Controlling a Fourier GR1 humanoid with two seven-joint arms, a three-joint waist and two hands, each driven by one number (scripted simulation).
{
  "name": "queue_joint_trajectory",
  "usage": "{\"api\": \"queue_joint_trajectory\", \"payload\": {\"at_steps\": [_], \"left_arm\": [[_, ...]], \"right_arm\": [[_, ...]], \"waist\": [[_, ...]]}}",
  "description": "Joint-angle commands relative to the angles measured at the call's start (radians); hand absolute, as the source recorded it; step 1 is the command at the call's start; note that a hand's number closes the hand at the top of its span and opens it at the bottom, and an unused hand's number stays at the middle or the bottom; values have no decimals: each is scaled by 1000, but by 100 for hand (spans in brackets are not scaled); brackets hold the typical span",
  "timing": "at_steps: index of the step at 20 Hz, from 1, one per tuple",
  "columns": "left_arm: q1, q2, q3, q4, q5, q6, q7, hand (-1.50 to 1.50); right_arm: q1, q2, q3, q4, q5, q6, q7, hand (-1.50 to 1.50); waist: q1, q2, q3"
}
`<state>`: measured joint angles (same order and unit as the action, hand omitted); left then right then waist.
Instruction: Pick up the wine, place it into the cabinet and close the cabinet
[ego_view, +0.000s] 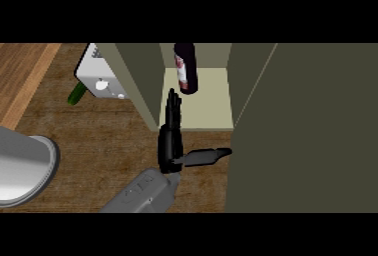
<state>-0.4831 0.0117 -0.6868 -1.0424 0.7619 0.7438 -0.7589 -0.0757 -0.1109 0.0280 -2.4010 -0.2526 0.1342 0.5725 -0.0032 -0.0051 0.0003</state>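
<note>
Already the wine bottle (184, 67) stands on the cabinet (207, 107) shelf, well back, while the one hand (171, 137) in view, its side unclear, hangs before the opening, fingers straight, thumb out, holding nothing, door (303, 130) unclosed.

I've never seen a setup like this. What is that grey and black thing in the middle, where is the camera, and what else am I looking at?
The camera sits in the robot's head, looking steeply down at a wooden counter. The grey forearm ends in a black robot hand, fingers straight, holding nothing; which hand it is I cannot tell. Just beyond its fingertips a dark wine bottle stands on the pale shelf of an open cabinet. The big dark panel on the right is the cabinet door. At left are a white appliance, something green and a grey round rim.
</note>
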Motion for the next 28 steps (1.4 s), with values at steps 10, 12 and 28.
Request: {"api": "queue_joint_trajectory", "payload": {"at_steps": [10, 12, 28], "left_arm": [[339, 81, -129, -455, -182, 170, 58, -150], [271, 70, -120, -501, -226, 257, 144, -150], [606, 382, -194, -917, -258, 60, 131, -150]], "right_arm": [[97, -2, 11, -164, -25, 7, 40, -150], [85, -2, -9, -102, -34, 34, -24, -150], [81, -23, 61, -114, -104, 107, 87, 150]], "waist": [[1, 1, 0], [0, 2, 0], [3, 2, -1]]}}
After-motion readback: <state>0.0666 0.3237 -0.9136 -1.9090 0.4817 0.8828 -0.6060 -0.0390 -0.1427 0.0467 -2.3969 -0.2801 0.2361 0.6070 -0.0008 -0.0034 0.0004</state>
